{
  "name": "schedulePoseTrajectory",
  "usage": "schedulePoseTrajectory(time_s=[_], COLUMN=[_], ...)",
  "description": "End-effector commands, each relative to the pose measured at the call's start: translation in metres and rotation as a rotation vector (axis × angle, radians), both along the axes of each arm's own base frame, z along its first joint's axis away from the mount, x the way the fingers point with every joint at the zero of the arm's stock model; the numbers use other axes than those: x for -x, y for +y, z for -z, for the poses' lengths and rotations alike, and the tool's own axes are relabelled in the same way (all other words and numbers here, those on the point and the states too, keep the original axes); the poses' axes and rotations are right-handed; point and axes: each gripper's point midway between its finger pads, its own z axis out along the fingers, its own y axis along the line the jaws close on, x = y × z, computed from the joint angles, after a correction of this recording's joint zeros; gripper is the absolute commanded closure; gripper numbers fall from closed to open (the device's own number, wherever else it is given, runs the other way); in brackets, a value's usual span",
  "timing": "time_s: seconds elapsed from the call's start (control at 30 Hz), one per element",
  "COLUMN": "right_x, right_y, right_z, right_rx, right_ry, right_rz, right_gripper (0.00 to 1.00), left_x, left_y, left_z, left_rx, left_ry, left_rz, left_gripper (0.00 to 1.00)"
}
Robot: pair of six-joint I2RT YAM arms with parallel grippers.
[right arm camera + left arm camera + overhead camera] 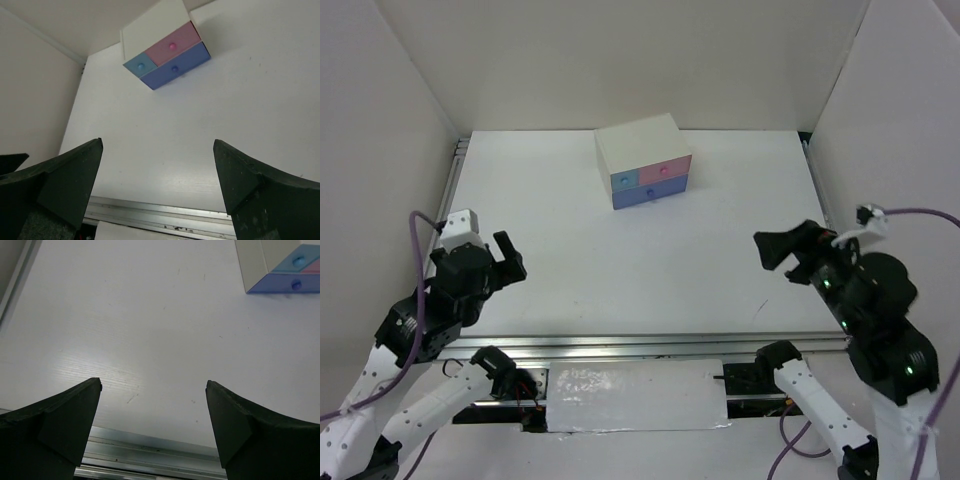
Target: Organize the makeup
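Observation:
No makeup shows in any view. My left gripper (508, 257) hovers open over the near left of the white table (620, 270), with nothing between its fingers (70, 415). Over the near right, my right gripper (782, 255) is also open and holds nothing, its fingers (65, 177) wide apart. Both grippers point toward the far side, well short of the drawer box.
A white box (643, 160) with blue and pink drawers stands at the back centre, all drawers shut; it also appears as the drawer box (280, 265) and the drawer box (165, 50) in the wrist views. White walls enclose the table. A metal rail (660, 345) runs along the near edge.

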Motion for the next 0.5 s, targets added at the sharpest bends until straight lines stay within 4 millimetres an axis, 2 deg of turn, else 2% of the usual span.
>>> schedulePoseTrajectory(time_s=[0.0, 0.07, 0.17, 0.3, 0.47], right_x=[0.047, 0.060, 0.077, 0.088, 0.094], right_y=[-0.023, -0.032, -0.048, -0.049, -0.054], right_z=[0.018, 0.017, 0.020, 0.021, 0.018], right_rx=[0.117, 0.146, 0.188, 0.197, 0.191], right_ry=[0.081, 0.063, 0.069, 0.023, -0.009], right_rz=[0.004, 0.009, 0.055, 0.027, 0.046], right_gripper=[0.00, 0.00, 0.00, 0.00, 0.00], left_x=[0.012, 0.019, 0.028, 0.041, 0.043], left_y=[0.020, 0.028, 0.027, 0.034, 0.033], left_z=[-0.025, -0.031, -0.037, -0.045, -0.044], left_rx=[0.003, 0.020, 0.075, 0.158, 0.176], left_ry=[-0.069, -0.100, -0.162, -0.256, -0.269], left_rz=[-0.056, -0.079, -0.039, -0.045, -0.039], left_gripper=[0.01, 0.01, 0.01, 0.01, 0.01])
